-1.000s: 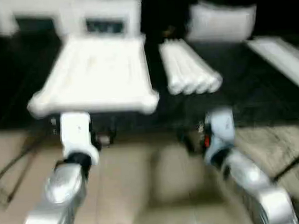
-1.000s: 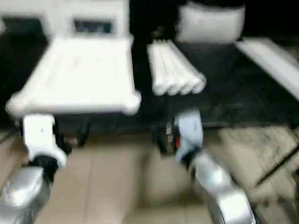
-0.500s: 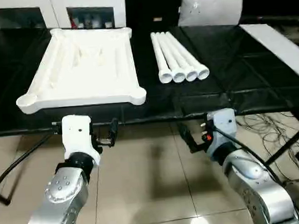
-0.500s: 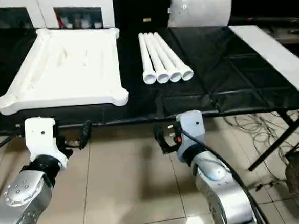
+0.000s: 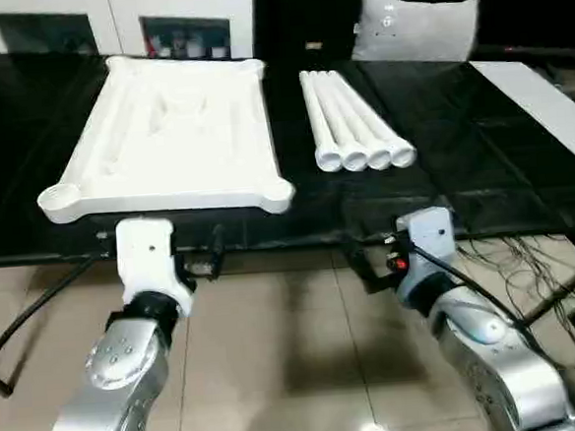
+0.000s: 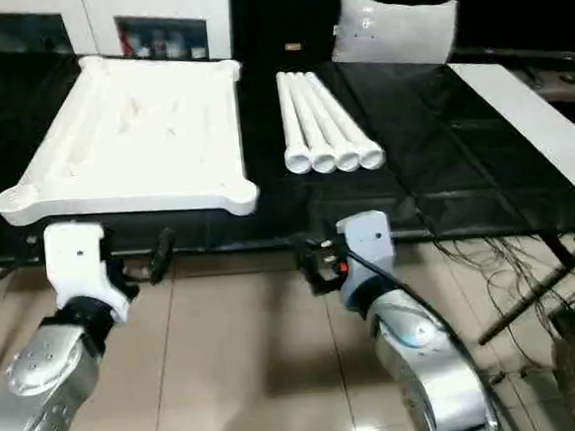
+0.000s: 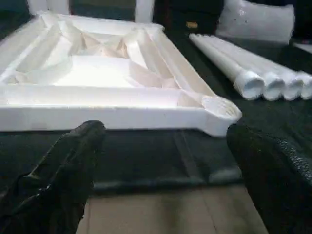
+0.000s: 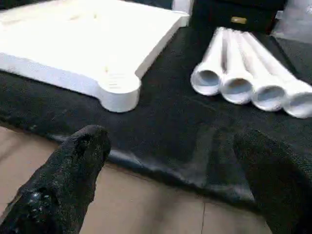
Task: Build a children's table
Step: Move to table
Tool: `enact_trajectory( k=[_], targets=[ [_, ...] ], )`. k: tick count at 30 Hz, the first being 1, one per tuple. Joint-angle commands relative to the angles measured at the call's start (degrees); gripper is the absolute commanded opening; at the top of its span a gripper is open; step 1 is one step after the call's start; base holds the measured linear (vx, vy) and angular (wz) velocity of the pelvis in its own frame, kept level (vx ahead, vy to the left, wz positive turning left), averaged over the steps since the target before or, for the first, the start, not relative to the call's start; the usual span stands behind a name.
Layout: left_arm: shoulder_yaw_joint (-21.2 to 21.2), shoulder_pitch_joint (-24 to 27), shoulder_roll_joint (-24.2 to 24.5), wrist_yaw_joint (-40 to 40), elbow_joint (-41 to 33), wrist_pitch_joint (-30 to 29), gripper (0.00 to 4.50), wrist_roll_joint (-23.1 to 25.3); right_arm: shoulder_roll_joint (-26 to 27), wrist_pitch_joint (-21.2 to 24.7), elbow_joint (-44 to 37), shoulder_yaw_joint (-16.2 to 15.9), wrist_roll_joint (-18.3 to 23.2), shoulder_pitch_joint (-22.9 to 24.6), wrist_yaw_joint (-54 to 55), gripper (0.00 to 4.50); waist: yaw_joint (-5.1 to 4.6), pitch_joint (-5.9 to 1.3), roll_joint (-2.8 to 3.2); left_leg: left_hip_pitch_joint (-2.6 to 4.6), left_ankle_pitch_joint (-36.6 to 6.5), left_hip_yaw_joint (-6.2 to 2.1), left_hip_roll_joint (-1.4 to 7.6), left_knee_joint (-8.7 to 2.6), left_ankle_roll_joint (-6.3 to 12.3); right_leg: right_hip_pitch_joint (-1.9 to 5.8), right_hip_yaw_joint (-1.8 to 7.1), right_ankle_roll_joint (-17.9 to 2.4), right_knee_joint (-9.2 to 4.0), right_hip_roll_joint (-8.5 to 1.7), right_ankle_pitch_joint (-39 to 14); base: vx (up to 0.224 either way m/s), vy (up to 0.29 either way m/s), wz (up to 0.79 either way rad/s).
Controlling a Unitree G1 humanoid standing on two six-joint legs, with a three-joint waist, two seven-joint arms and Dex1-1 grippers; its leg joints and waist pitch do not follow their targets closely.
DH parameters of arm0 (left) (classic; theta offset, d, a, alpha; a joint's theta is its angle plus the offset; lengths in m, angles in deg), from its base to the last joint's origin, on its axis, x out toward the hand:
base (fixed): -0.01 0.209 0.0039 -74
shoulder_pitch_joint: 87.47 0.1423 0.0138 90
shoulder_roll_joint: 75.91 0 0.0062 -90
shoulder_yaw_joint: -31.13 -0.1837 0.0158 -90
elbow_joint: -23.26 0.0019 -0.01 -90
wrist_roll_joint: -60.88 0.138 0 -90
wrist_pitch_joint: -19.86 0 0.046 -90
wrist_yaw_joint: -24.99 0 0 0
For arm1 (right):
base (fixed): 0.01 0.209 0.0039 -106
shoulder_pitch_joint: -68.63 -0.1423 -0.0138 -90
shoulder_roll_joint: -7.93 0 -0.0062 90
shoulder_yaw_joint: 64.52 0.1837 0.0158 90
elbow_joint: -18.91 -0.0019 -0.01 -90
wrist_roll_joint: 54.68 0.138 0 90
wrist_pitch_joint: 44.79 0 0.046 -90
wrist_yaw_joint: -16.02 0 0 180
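The white tabletop (image 5: 168,135) lies upside down on the black work surface (image 5: 462,164), ribbed underside up, round sockets (image 5: 61,200) at its corners. To its right the four white tube legs (image 5: 355,122) lie side by side, open ends toward me. My left gripper (image 7: 165,146) is open below the tabletop's near edge, over the floor, holding nothing. My right gripper (image 8: 170,151) is also open and empty, below the surface's front edge, in line with the legs (image 8: 243,68). Its view also takes in the tabletop's near right socket (image 8: 117,87).
A white cabinet with glass doors (image 5: 155,18) stands behind the tabletop. A grey cushion-like panel (image 5: 415,31) leans at the back right, and a long white board (image 5: 547,109) lies along the right side. Cables (image 5: 19,323) trail over the tiled floor on both sides.
The whole picture has shifted and steadied from a blur, which is the camera moving. Tabletop and legs keep their places; both grippers have moved slightly with the camera.
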Motion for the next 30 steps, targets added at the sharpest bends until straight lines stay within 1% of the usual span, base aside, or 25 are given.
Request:
enact_trajectory(
  k=[1,2,3,5,6,7,8,9,10,11,13,14,15,17,20,21,22,23,24,25,26,27,28,29,30],
  targets=[
    [0.4,0.0,0.7,-0.5,-0.2,-0.5,4.47,0.2,0.5,-0.3,-0.7,-0.8,0.1,-1.1,-0.7,4.5,-1.25,-4.0,1.98,7.65,10.8,-6.05,5.02,-5.03,14.91,-1.53,0.67,6.1,3.77,-0.47,6.7,0.158,0.019,0.35],
    [0.4,-0.3,1.0,-1.0,0.2,-0.3,4.47,0.5,0.9,-0.2,-0.8,-0.6,0.3,-1.1,-0.5,4.5,-3.72,-4.89,1.65,15.15,21.4,-10.92,10.93,-4.56,23.03,-11.44,4.0,3.6,10.21,-0.4,-7.7,0.158,0.019,0.35],
    [0.4,-0.4,1.0,-1.1,0.3,-0.2,4.47,0.5,0.9,-0.2,-0.8,-0.5,0.3,-1.2,-0.4,4.5,-1.78,-3.26,1.62,10.73,26.3,-7.27,9.46,-4.08,19.78,-12.57,5.83,3.0,12.52,-0.75,-5.8,0.12,0.018,0.18],
    [0.2,-0.9,1.1,-1.7,0.7,-0.2,4.47,0.2,0.7,-0.4,-1.0,-0.6,0.0,-1.0,-0.5,4.5,-2.02,-2.86,1.45,7.46,19.9,-2.61,6.54,-6.78,13.83,-12.3,5.51,3.9,13.26,0.09,1.5,0.08,0.028,0.14],
    [0.1,-1.2,1.2,-2.1,0.9,-0.3,4.47,0.1,0.7,-0.6,-1.2,-0.7,-0.1,-0.9,-0.8,4.5,-2.31,-2.58,0.23,6.73,15.4,-2.0,6.63,-7.58,13.6,-12.13,6.36,3.2,11.96,-0.3,4.3,0.079,-0.015,-0.03],
    [0.0,-1.3,1.0,-2.2,0.9,-0.3,4.47,0.0,0.7,-0.6,-1.2,-0.8,-0.2,-0.9,-0.9,4.5,-2.23,-1.75,-0.57,6.09,4.6,-0.59,4.69,-8.74,12.5,-11.18,7.5,0.3,7.43,-1.25,7.2,0.042,-0.086,-0.05],
    [0.0,-1.4,0.9,-2.2,0.9,-0.4,4.47,0.1,0.6,-0.7,-1.3,-0.9,-0.3,-0.9,-1.0,4.5,-1.67,-1.84,-3.11,4.71,-10.0,1.77,1.78,-7.46,7.69,-7.93,11.18,-0.6,1.52,-3.66,-0.9,0.042,-0.086,-0.05],
    [-0.3,-1.5,0.7,-2.3,1.0,-0.5,4.47,0.2,0.5,-0.8,-1.3,-1.1,-0.5,-0.9,-1.1,4.5,0.09,-1.22,-3.69,5.6,-10.9,2.17,-0.76,1.58,2.61,-7.39,17.37,-0.8,-5.3,-10.23,-37.3,0.052,-0.118,0.03],
    [-0.3,-1.5,0.6,-2.3,1.0,-0.5,4.47,0.2,0.5,-0.8,-1.3,-1.1,-0.5,-0.9,-1.1,4.5,-0.02,-1.47,-3.89,4.38,-8.5,1.18,-0.22,3.89,0.78,-5.92,18.79,-3.9,-5.87,-12.12,-45.6,0.073,-0.052,-0.06],
    [-0.5,-1.5,0.6,-2.4,1.0,-0.5,4.47,0.3,0.4,-0.9,-1.3,-1.2,-0.5,-0.8,-1.1,4.5,0.02,-2.02,-4.3,1.16,-5.1,-0.34,0.39,4.7,-2.71,-2.79,18.65,-8.1,-3.92,-11.76,-43.5,0.073,-0.052,-0.06],
    [-0.7,-1.7,0.5,-2.4,1.1,-0.5,4.47,0.3,0.5,-0.9,-1.2,-1.1,-0.7,-0.9,-1.2,4.5,0.3,-1.78,-3.01,0.49,-2.3,-1.01,1.43,2.83,-4.4,-2.75,17.29,-16.0,-2.43,-9.51,-27.6,0.061,0.013,-0.03],
    [-0.7,-1.7,0.5,-2.4,1.1,-0.5,4.47,0.3,0.5,-0.9,-1.2,-1.1,-0.7,-0.9,-1.2,4.5,-0.47,-1.57,-1.7,0.89,0.1,-0.41,2.24,-1.27,-4.69,-3.73,13.53,-18.0,-1.57,-5.82,-22.0,0.058,0.019,0.02],
    [-0.9,-1.9,0.5,-2.6,1.2,-0.4,4.47,0.3,0.5,-0.8,-1.2,-1.1,-0.8,-0.9,-1.3,4.5,-1.87,-1.05,0.78,4.27,-5.6,-1.23,5.05,-6.28,-5.5,-7.81,9.44,-14.9,1.68,-1.09,-17.3,0.067,0.077,0.01],
    [-1.3,-2.6,0.4,-2.9,1.3,-0.1,4.47,0.2,0.1,-0.7,-1.1,-1.4,-1.0,-1.2,-1.7,4.5,-4.63,-1.86,0.89,9.65,-15.3,-5.54,8.63,-8.63,-2.25,-10.62,7.13,-10.1,7.02,-0.88,-5.6,0.11,0.103,0.04],
    [-1.3,-2.7,0.4,-3.0,1.3,-0.1,4.47,0.2,0.0,-0.7,-1.1,-1.5,-1.1,-1.3,-1.7,4.5,-5.69,-1.73,-0.58,10.16,-9.5,-3.95,5.93,-7.92,8.31,-10.53,7.11,-7.5,5.23,-2.61,2.2,0.1,0.054,0.02],
    [-1.4,-2.6,0.3,-3.3,1.3,-0.2,4.47,0.3,-0.2,-0.7,-1.1,-1.6,-1.1,-1.5,-1.7,4.5,-5.58,-2.02,-1.68,8.67,-8.5,-2.32,4.49,-6.93,9.18,-8.71,8.27,-8.9,3.16,-3.87,2.5,0.09,0.009,0.06],
    [-1.4,-2.4,0.2,-3.5,1.4,-0.2,4.47,0.6,-0.2,-0.6,-1.3,-1.5,-1.0,-1.6,-1.6,4.5,-3.52,-2.74,-2.85,3.27,-3.9,0.97,0.13,-2.34,8.28,-2.33,12.71,-13.6,0.18,-6.73,-1.9,0.071,-0.007,0.01],
    [-1.5,-2.4,0.1,-3.5,1.6,-0.1,4.47,0.7,-0.3,-0.4,-1.6,-1.5,-0.9,-1.5,-1.7,4.5,-2.05,-3.39,-3.57,-0.12,-1.1,0.8,0.82,2.41,4.6,1.39,16.45,-19.9,-2.41,-10.84,-10.4,0.071,-0.007,0.01],
    [-1.5,-2.5,0.0,-3.5,1.6,-0.1,4.47,0.8,-0.4,-0.4,-1.6,-1.5,-0.9,-1.5,-1.7,4.5,-0.95,-3.56,-2.97,-2.56,1.1,-0.01,2.09,4.3,-0.05,2.29,16.66,-24.3,-1.74,-11.59,-6.6,0.081,0.004,-0.08],
    [-1.6,-2.5,0.0,-3.4,1.7,-0.1,4.47,0.8,-0.4,-0.3,-1.8,-1.4,-1.0,-1.4,-1.8,4.5,-0.74,-2.67,-1.37,-2.07,3.4,-0.35,3.9,1.24,-3.01,0.23,13.59,-25.4,-1.09,-9.4,-3.2,0.092,0.02,-0.09],
    [-1.6,-2.5,-0.1,-3.4,1.7,-0.1,4.47,0.8,-0.4,-0.3,-1.8,-1.4,-1.0,-1.4,-1.8,4.5,-0.74,-2.67,-1.37,-2.07,3.4,-0.35,3.9,1.24,-3.01,0.23,13.59,-25.4,-1.09,-9.4,-3.2,0.092,0.02,-0.09],
    [-1.5,-2.6,-0.3,-3.3,1.8,0.0,4.47,0.6,-0.2,-0.3,-1.8,-1.3,-1.3,-1.2,-1.9,4.5,-2.61,-2.39,1.63,3.1,6.6,-0.95,5.3,-5.82,-2.04,-4.27,6.61,-16.9,3.17,-0.25,-3.2,0.13,0.036,-0.06],
    [-1.5,-2.5,-0.3,-3.3,1.8,0.0,4.47,0.5,-0.2,-0.3,-1.9,-1.3,-1.4,-1.1,-1.9,4.5,-4.85,-3.14,1.39,7.9,8.1,-4.07,7.43,-6.38,1.75,-8.21,5.81,-13.1,6.37,1.06,-2.5,0.182,0.02,0.04],
    [-1.5,-2.5,-0.3,-3.3,1.8,0.0,4.47,0.5,-0.2,-0.3,-2.0,-1.3,-1.4,-1.1,-1.9,4.5,-4.95,-3.75,1.32,12.47,11.8,-7.89,10.23,-5.72,11.66,-12.66,6.52,-5.3,10.05,-0.56,-4.5,0.182,0.02,0.04],
    [-1.6,-2.5,-0.3,-3.5,1.9,0.1,4.47,0.4,-0.2,-0.3,-2.1,-1.3,-1.5,-1.0,-1.8,4.5,-4.53,-3.04,1.38,10.78,10.4,-6.55,9.93,-6.03,16.21,-13.59,6.66,-1.4,11.51,-1.51,-2.6,0.138,0.005,0.08]
  ],
)
